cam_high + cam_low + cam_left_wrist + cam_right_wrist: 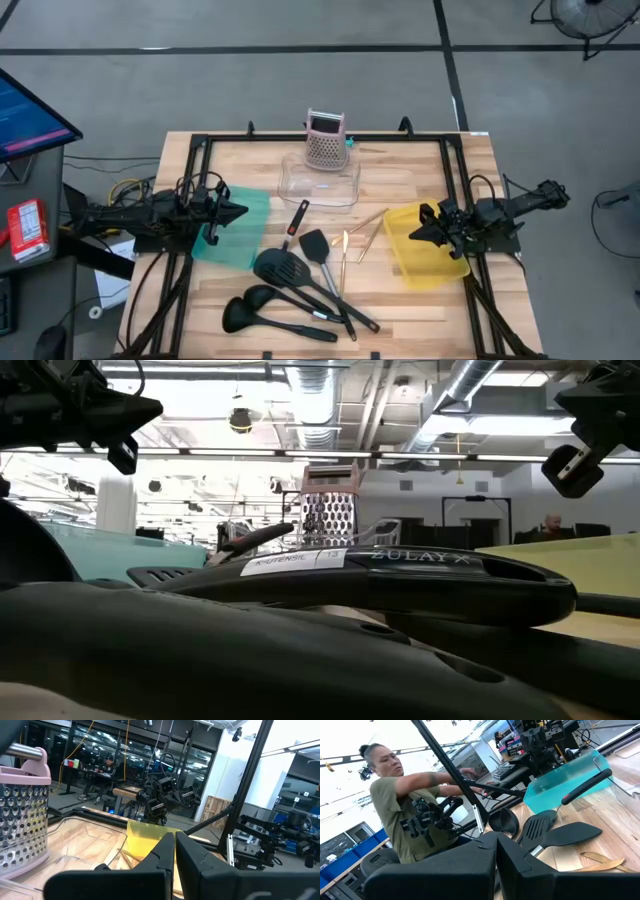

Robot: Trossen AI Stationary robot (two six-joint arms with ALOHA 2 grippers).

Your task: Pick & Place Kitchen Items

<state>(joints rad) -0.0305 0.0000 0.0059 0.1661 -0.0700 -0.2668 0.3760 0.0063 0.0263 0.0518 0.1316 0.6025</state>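
Several black long-handled utensils lie flat on the table's middle: a slotted turner (279, 267), a spatula (315, 244), two ladles (243, 309) and one with a red-marked handle (297, 217). Thin golden sticks (364, 232) lie to their right. My left gripper (238, 210) is shut and empty, hovering over a teal tray (236, 232). My right gripper (414, 229) is shut and empty, hovering at the left edge of a yellow tray (428, 250). The right wrist view shows the spatula (570, 834), turner (537, 826) and a ladle (502, 820).
A clear tray (320, 184) and a pink box grater (325, 140) stand at the table's far middle. A black frame (300, 138) runs around the table. A person (395, 805) stands beyond the table's left side. A utensil handle (400, 575) fills the low view.
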